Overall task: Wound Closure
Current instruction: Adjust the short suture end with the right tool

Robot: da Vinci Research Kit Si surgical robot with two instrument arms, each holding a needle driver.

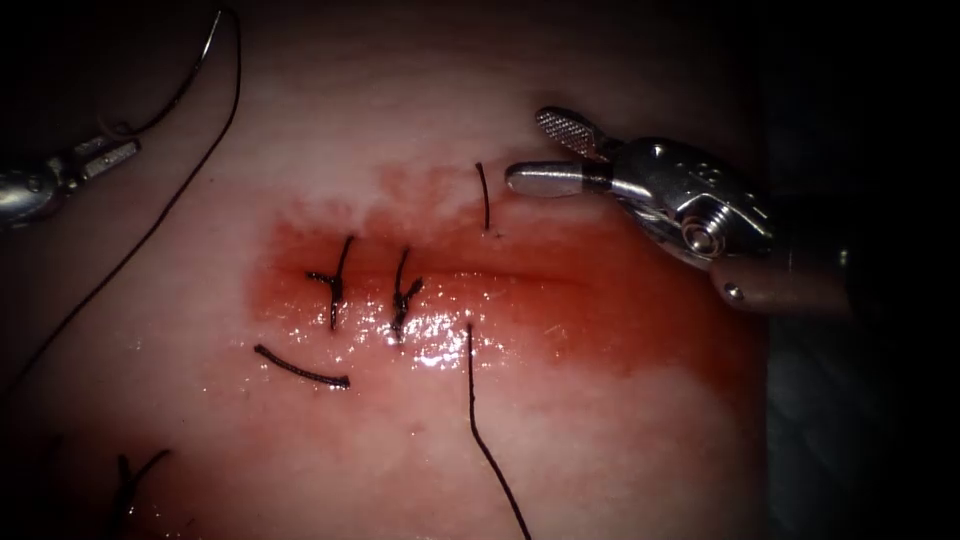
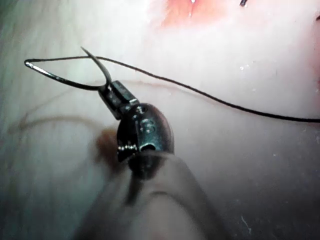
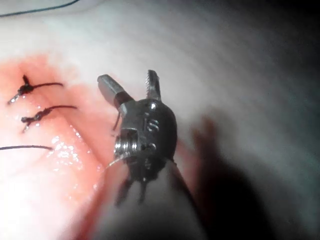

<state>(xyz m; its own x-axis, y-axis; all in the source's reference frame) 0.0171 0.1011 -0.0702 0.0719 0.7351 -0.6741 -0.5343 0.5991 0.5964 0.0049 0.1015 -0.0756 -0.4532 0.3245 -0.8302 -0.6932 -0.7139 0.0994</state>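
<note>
Nearest the endoscope, the long suture thread lies on the pale tissue (image 1: 620,440), running from the front edge up to the wet red fluid (image 1: 600,310). Just left, a short loose thread piece (image 1: 300,370) lies flat.

Mid-field: the cut (image 1: 500,272) runs across the red patch, w/ two dark knotted stitches (image 1: 337,285) (image 1: 403,292) over its left part, side by side, tails upright. Right of them a short thread stub (image 1: 485,197) stands out of the tissue, just beyond the cut.

Right hand (image 1: 545,152) sits above the cut's right part, jaws spread in a wide V, holding nothing; the wrist view shows the same open V (image 3: 132,84).

Far left, well off the cut: left hand (image 1: 108,155) clamped on the needle (image 1: 195,70). Needle is thin, dark, curved, gripped approx. mid-curve, clear of the tissue. Wrist view shows both ends arcing away from the jaws (image 2: 116,95). Thread (image 1: 150,225) trails from the needle's end (image 2: 30,63), sweeping down across the tissue's left side.
</note>
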